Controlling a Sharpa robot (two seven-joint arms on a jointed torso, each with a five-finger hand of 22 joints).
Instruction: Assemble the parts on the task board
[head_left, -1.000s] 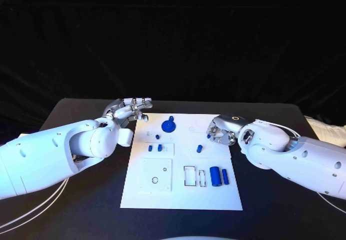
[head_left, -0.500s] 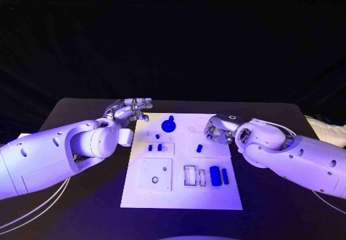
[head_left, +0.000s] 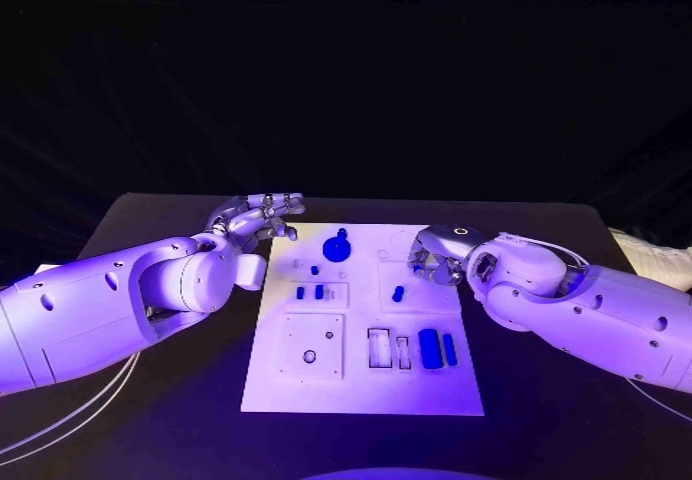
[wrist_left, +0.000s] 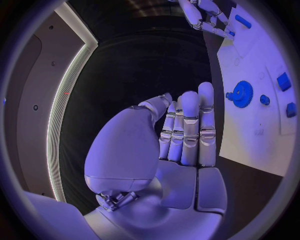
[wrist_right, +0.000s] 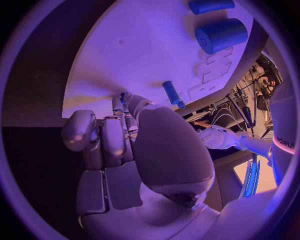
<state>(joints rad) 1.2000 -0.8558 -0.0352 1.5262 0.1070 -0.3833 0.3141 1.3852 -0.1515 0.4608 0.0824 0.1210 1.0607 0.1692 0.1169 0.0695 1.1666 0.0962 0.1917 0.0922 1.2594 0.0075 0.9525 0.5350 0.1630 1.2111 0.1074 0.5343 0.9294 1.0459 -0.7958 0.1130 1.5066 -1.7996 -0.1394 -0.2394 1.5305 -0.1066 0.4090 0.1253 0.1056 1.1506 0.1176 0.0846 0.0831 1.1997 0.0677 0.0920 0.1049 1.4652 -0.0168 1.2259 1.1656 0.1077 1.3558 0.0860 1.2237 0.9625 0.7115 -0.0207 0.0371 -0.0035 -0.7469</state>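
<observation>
Two hands are hovering at the far end of the task board (head_left: 433, 395), which is lying flat in the middle of the tabletop (head_left: 159, 215). The left hand (head_left: 257, 217) is holding nothing, its fingers (wrist_left: 189, 127) lying straight and pressed side by side, just off the board's far left corner. The right hand (head_left: 437, 256) is curling its fingers inward over the board's right edge; whether it is pinching a part cannot be told. Several blue parts are resting on the board: a gear (head_left: 336, 248), a short peg (head_left: 398, 294) and a large cylinder (head_left: 430, 349). These parts are probably light, rigid and smooth, so grasping each across its sides with fingertips is advisable.
</observation>
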